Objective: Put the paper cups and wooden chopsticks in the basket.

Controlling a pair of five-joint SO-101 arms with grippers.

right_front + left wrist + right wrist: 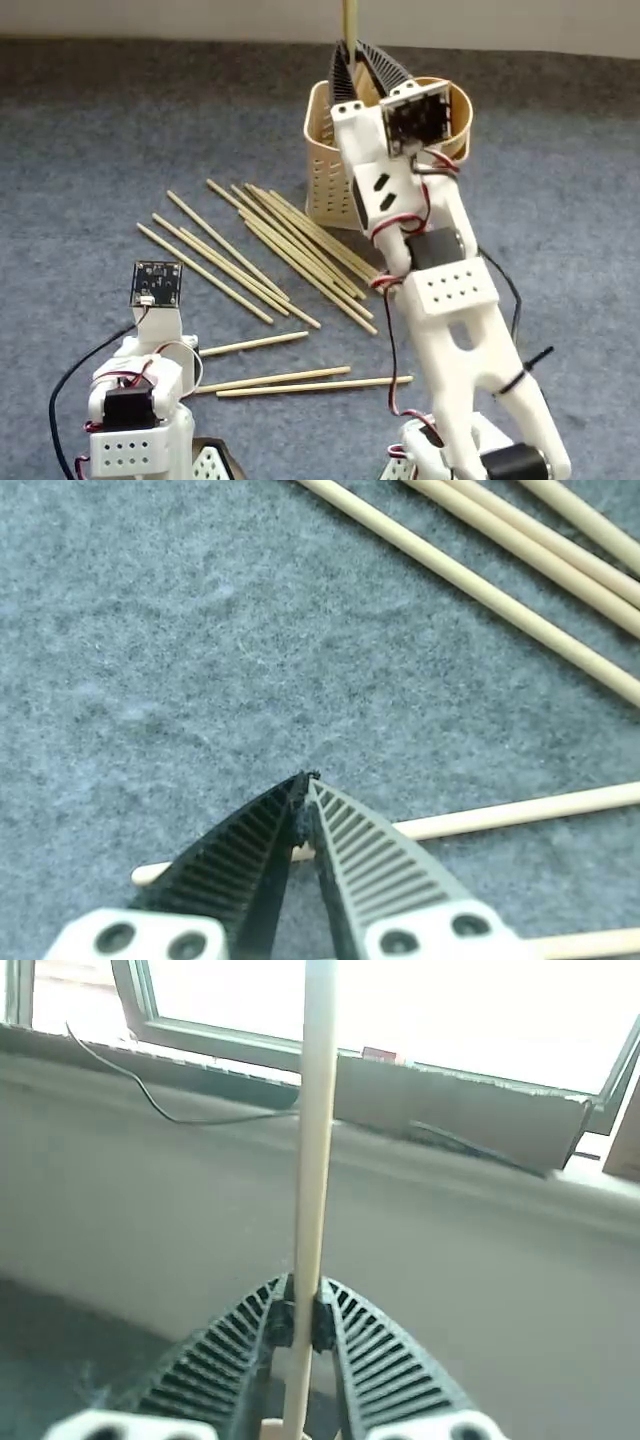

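- The basket (330, 190), pale with slotted walls, stands upright at the far side of the carpet (100, 150). The right arm (450, 300) covers most of its opening, so what lies inside cannot be told.
- The right gripper (355, 50) is above the basket's near rim, fingers pointing about level towards the far wall. They are clamped on a single wooden chopstick (349, 18), which stands upright and runs out past the top of the high view.
- In the right wrist view the held chopstick (315, 1110) is pinched right at the tips of the right gripper (300, 1310), with most of its length rising beyond them.
- A fan of loose chopsticks (298, 240) lies slanted on the carpet just in front of the basket, the nearest ends close to its foot. Three more chopsticks (275, 379) lie almost crosswise between the two arm bases.
- The surface is grey-blue carpet (200, 630). Behind the table are a pale wall (450, 1260), a window (450, 1000) and a thin cable (150, 1105).
- The left arm (140, 400) is at the near left. The left gripper (305, 780) has its fingertips together with nothing between them. It points down at the carpet, and one chopstick (500, 815) passes beneath its fingers.
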